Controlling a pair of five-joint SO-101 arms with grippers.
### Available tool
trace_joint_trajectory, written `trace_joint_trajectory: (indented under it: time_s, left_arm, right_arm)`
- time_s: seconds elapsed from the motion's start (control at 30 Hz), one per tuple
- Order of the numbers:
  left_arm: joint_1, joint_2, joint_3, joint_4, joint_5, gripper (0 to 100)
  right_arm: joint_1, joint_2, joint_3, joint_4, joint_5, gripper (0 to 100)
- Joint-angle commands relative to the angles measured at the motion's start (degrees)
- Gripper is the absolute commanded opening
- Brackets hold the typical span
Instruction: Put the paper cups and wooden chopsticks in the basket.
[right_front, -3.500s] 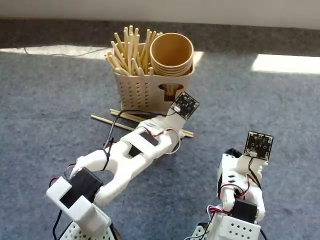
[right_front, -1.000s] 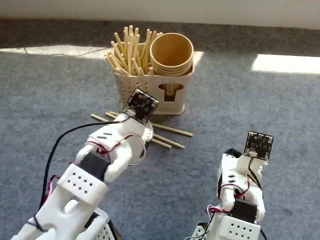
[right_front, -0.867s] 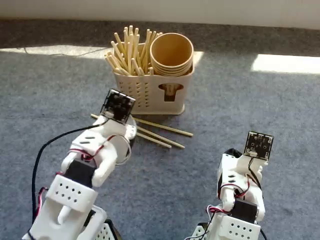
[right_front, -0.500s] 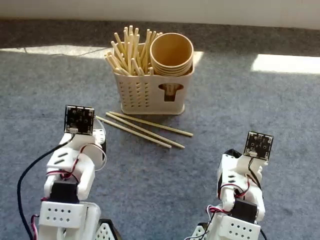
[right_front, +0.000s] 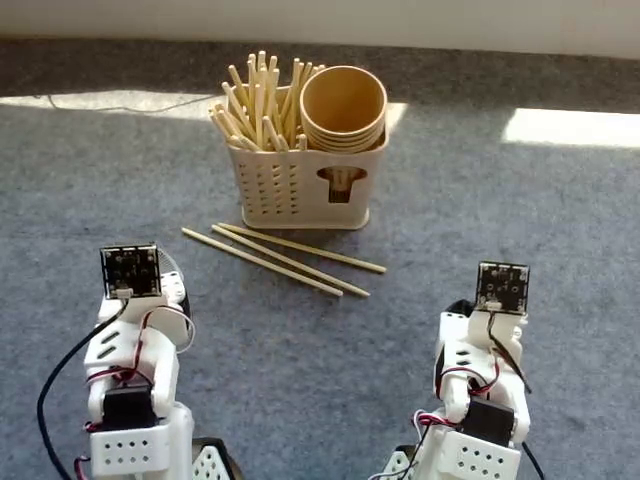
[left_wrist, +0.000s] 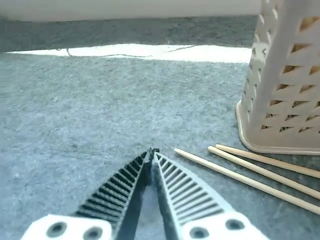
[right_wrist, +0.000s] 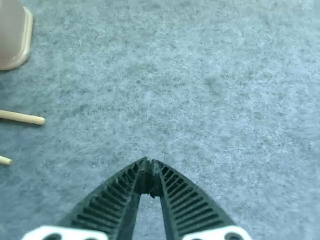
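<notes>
1. Retreat of the left arm (right_front: 130, 345) is the main change; a few seconds earlier it stretched out over the loose chopsticks in front of the basket; since then it has swung off to its own side and folded back near its base.
2. Left gripper (left_wrist: 151, 152): jaws pressed together right to the tips, with nothing between them; it points low over the grey carpet (right_front: 520, 200), and the loose chopsticks lie near, off to one side of it.
3. Right gripper (right_wrist: 148, 162): likewise closed and empty, aimed at bare carpet; the right arm (right_front: 480, 370) has barely stirred and sits folded near its base.
4. Three loose chopsticks (right_front: 285, 260) lie flat on the carpet just in front of the basket (right_front: 300, 190); they are close together and roughly parallel, about where they lay before; none has been lifted.
5. Inside the basket, a stack of paper cups (right_front: 343, 100) fills one compartment; a bundle of upright chopsticks (right_front: 255, 100) stands in the compartment beside it.
6. Judgement: the cups look finished, but the three sticks are still outside; the left arm came away empty-handed, so another reach seems needed; thin sticks lying flat on carpet will probably be awkward to pinch.
</notes>
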Motion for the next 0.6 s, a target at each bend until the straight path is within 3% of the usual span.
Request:
trace_joint_trajectory:
  time_s: [0.0,0.3,0.57]
  left_arm:
    - [-0.7,-0.7,0.7,-0.3,-5.1,0]
    - [-3.1,-0.4,1.5,5.4,-12.2,0]
    - [-3.1,-0.4,1.5,11.4,-17.3,0]
  right_arm:
    - [0.2,-0.5,5.2,0.0,2.9,0.6]
    - [-2.0,-0.5,-9.5,0.7,3.0,0.6]
    - [-18.0,-0.4,-23.0,9.5,4.5,3.0]
